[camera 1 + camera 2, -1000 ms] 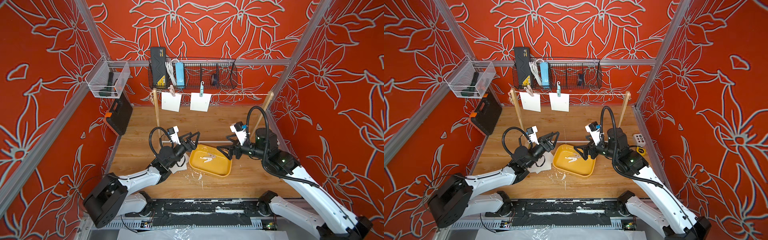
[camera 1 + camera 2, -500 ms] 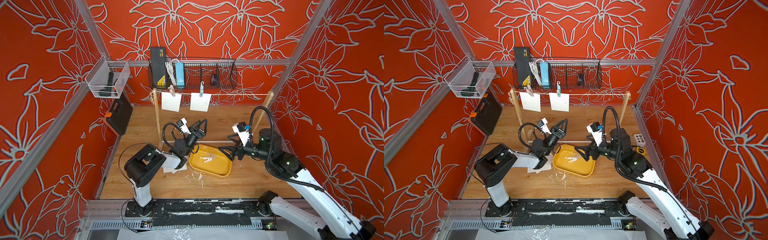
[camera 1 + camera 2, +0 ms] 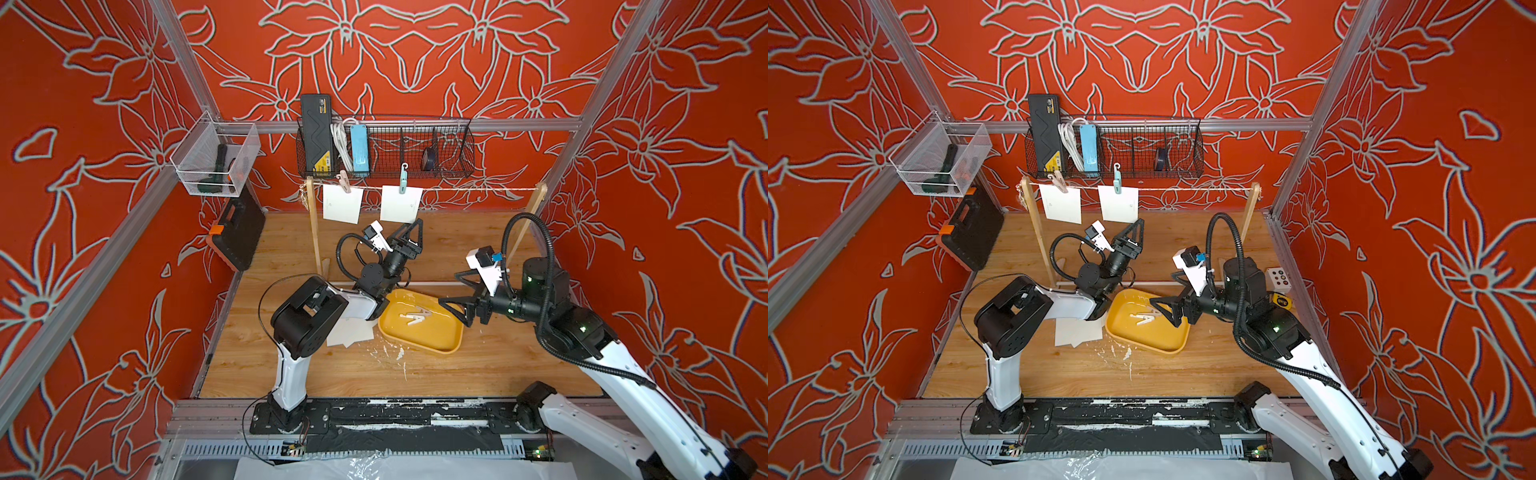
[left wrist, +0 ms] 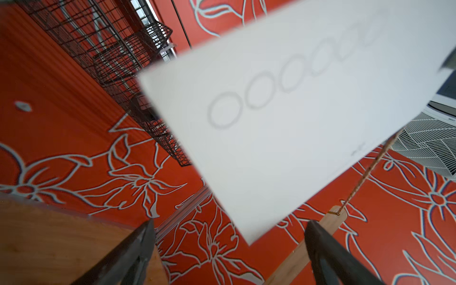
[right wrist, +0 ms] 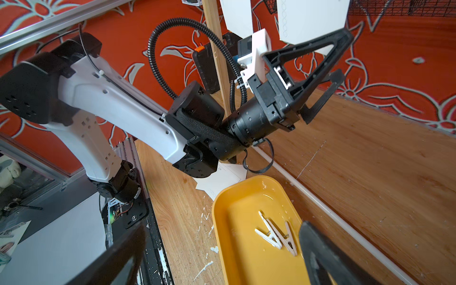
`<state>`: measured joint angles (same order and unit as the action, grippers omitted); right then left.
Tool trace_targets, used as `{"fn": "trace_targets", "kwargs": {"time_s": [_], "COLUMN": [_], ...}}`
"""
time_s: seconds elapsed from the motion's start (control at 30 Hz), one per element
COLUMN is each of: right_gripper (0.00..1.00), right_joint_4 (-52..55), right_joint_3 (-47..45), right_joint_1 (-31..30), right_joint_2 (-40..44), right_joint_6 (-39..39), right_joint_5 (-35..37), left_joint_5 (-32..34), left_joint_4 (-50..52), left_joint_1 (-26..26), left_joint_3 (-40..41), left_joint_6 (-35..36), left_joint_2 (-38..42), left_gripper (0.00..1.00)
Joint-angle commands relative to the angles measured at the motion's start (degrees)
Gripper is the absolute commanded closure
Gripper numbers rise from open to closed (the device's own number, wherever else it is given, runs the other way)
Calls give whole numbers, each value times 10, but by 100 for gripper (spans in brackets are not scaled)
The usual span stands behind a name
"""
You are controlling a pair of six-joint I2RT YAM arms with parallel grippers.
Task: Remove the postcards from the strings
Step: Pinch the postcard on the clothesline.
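1. The light-wood plank tabletop (image 3: 415, 374) carries everything. White scuffs mark it toward its near edge.
2. My left pincer (image 3: 413, 226), black with triangular fingers, is released, its jaws wide. It is raised toward the far edge, just under the hanging cards, and grasps nothing. In the left wrist view one card's lower corner shows between my fingers (image 4: 138, 246); I cannot tell whether it touches them.
3. My right pincer (image 3: 449, 286) is likewise released and empty, hovering over the right end of the tray.
4. The yellow rounded-rectangle plastic tray (image 3: 419, 347) sits near the tabletop's middle.
5. Two plain white rectangular paper postcards (image 3: 341, 203) hang side by side above the far edge, toward the far left corner. Two more postcards (image 3: 351, 334) lie flat and overlapping on the tabletop just beside the tray's left side, partly under my left arm.
6. The thin beige twisted twine line (image 3: 478, 189) runs along the far edge between two slim light-wood posts (image 3: 314, 232).
7. A pale pink clothespin (image 3: 344, 182) and a pale teal clothespin (image 3: 402, 183) each pin one hanging card to the twine line. One white and one pale pink clothespin lie touching in the tray.
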<state>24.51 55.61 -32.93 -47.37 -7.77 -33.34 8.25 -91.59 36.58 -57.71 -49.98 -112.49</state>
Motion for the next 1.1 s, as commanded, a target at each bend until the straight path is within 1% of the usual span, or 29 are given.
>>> {"fn": "trace_targets", "kwargs": {"time_s": [0.0, 0.07, 0.27, 0.47, 0.57, 0.7, 0.77, 0.83, 1.07], "right_gripper": [3, 3, 4, 4, 4, 4, 4, 4, 5], "right_joint_4": [4, 1, -6, -14, -16, -19, -19, -23, -29], "right_joint_3": [20, 21, 19, 17, 14, 12, 11, 9, 5], "right_joint_1": [0, 0, 0, -1, 0, -1, 0, -1, 0], "right_joint_2": [-1, -5, -14, -21, -22, -24, -25, -25, -25], "right_joint_6": [14, 14, 8, 0, -4, -8, -8, -11, -16], "right_joint_5": [-15, -17, -17, -18, -15, -13, -10, -10, -10], "left_joint_5": [-9, -11, -55, -79, -82, -86, -84, -89, -96], "left_joint_4": [-136, -135, -135, -137, -137, -137, -137, -137, -137], "left_joint_1": [-15, -17, -19, -18, -18, -18, -18, -17, -13], "left_joint_3": [-14, -11, 4, 31, 45, 63, 73, 77, 103], "left_joint_6": [3, 3, 26, 46, 50, 49, 49, 46, 44], "left_joint_2": [2, 8, 41, 74, 89, 108, 116, 122, 146], "left_gripper": [9, 10, 17, 22, 26, 35, 38, 44, 51]}}
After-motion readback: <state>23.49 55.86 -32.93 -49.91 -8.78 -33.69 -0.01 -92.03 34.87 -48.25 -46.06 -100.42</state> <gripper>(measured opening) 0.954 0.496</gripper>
